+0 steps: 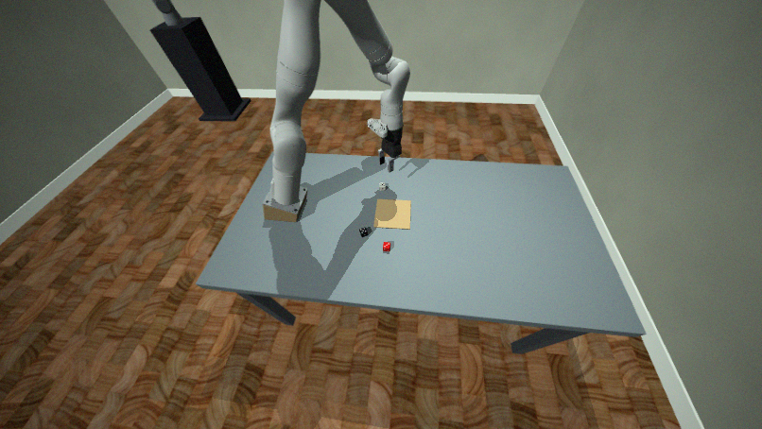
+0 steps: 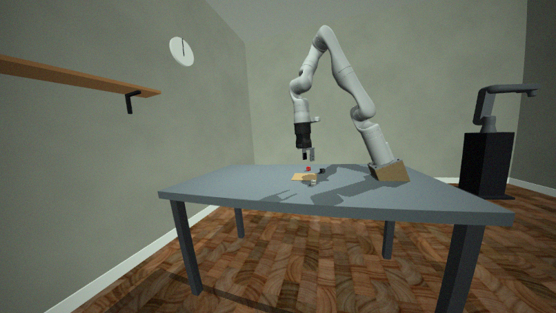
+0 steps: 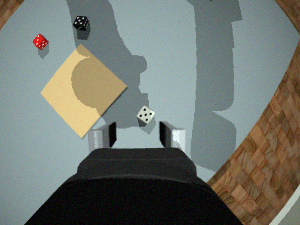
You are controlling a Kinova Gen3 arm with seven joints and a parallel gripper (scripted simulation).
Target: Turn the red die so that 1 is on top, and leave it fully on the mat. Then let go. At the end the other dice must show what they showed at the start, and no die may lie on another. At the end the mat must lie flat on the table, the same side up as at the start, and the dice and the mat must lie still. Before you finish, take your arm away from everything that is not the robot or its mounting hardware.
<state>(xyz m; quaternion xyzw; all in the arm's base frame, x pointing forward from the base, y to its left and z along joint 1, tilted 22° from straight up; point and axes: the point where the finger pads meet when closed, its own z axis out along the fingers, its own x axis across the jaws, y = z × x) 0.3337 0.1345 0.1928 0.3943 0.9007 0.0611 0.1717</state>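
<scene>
Wrist view: the claw (image 1: 386, 161) (image 2: 308, 155) (image 3: 137, 130) hangs wide and unladen near the white die (image 1: 382, 185) (image 2: 313, 182) (image 3: 145, 114); descending there could tip it. The red die (image 1: 386, 247) (image 2: 308, 168) (image 3: 40, 42) lies off the mat (image 1: 397, 218) (image 2: 299, 176) (image 3: 65, 96).

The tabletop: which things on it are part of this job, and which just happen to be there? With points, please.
Part of the job:
- red die (image 1: 386, 247) (image 2: 308, 168) (image 3: 40, 42), to be turned
- mat (image 1: 397, 219) (image 2: 299, 177) (image 3: 62, 94), its destination
- gripper (image 1: 386, 163) (image 2: 308, 158) (image 3: 137, 130), open

Just there, to keep showing the same faces:
- black die (image 1: 363, 231) (image 2: 322, 170) (image 3: 81, 23)
- white die (image 1: 382, 185) (image 2: 313, 182) (image 3: 145, 114)
</scene>
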